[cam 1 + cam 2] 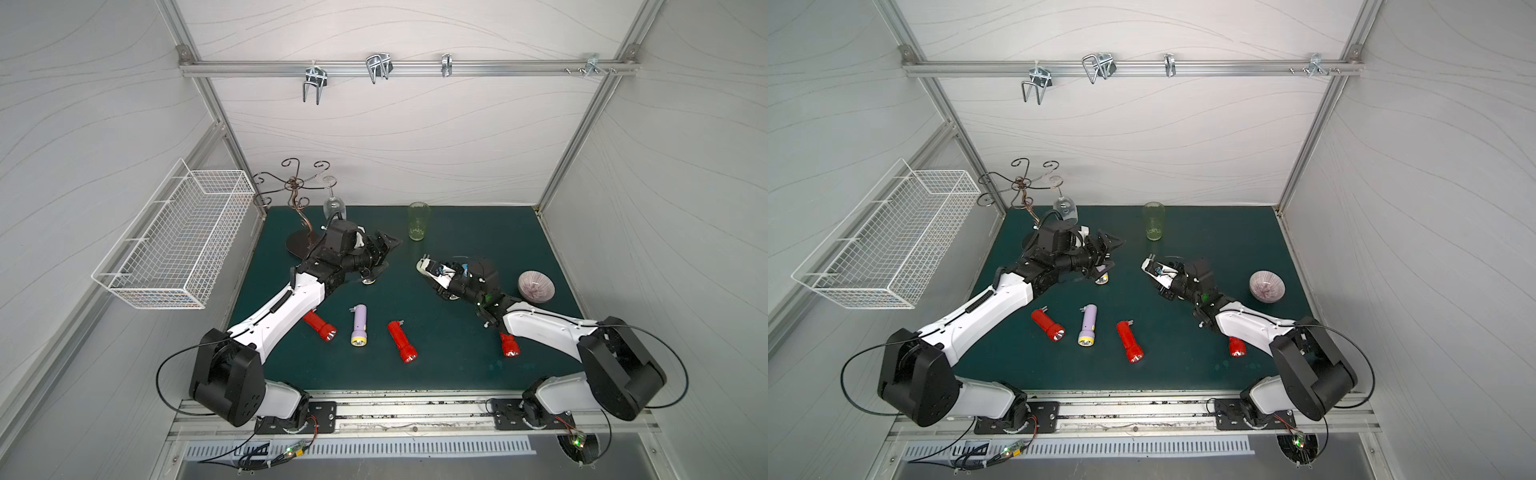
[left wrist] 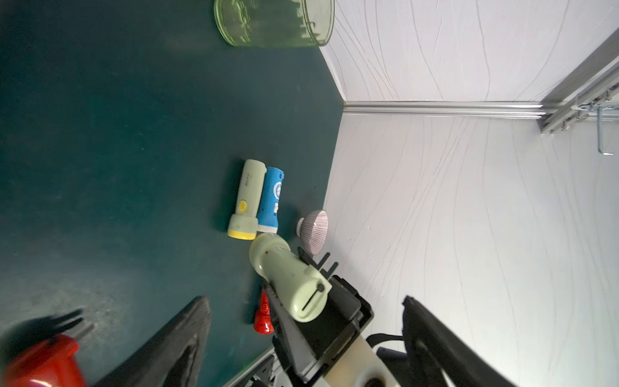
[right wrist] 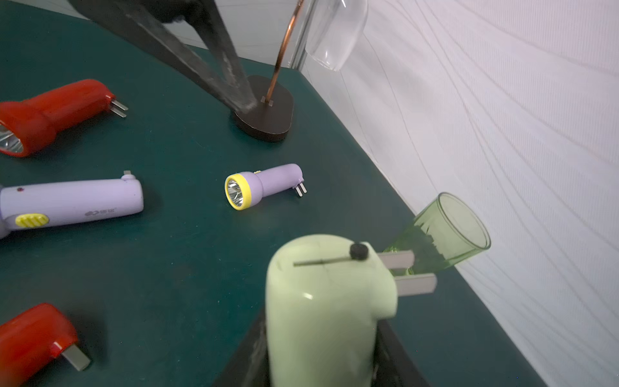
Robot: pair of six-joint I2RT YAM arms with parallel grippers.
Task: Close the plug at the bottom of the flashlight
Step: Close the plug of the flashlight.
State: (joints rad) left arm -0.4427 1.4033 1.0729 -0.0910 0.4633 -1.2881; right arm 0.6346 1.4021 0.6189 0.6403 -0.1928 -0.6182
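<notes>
My right gripper (image 1: 437, 277) (image 3: 321, 363) is shut on a pale green flashlight (image 1: 427, 266) (image 3: 321, 301), held above the table with its bottom end pointing at the left arm. The plug (image 3: 410, 273) has two metal prongs that stick out sideways from that bottom end. My left gripper (image 1: 389, 252) (image 2: 303, 298) stands open a short way from the flashlight (image 2: 288, 278) and faces its bottom end, with nothing between the fingers (image 2: 181, 335). In both top views a gap shows between the two grippers (image 1: 1113, 253) (image 1: 1160, 279).
On the green mat lie red flashlights (image 1: 320, 326) (image 1: 402, 340) (image 1: 509, 345) and a purple one (image 1: 358, 326). Another purple one (image 3: 261, 184) lies under the left gripper. A pale green one (image 2: 243, 201) and a blue one (image 2: 271, 201) lie by the bowl (image 1: 536, 286). At the back stand a green glass (image 1: 417, 220) and a glass rack (image 1: 299, 195); a wire basket (image 1: 174, 237) hangs on the left wall.
</notes>
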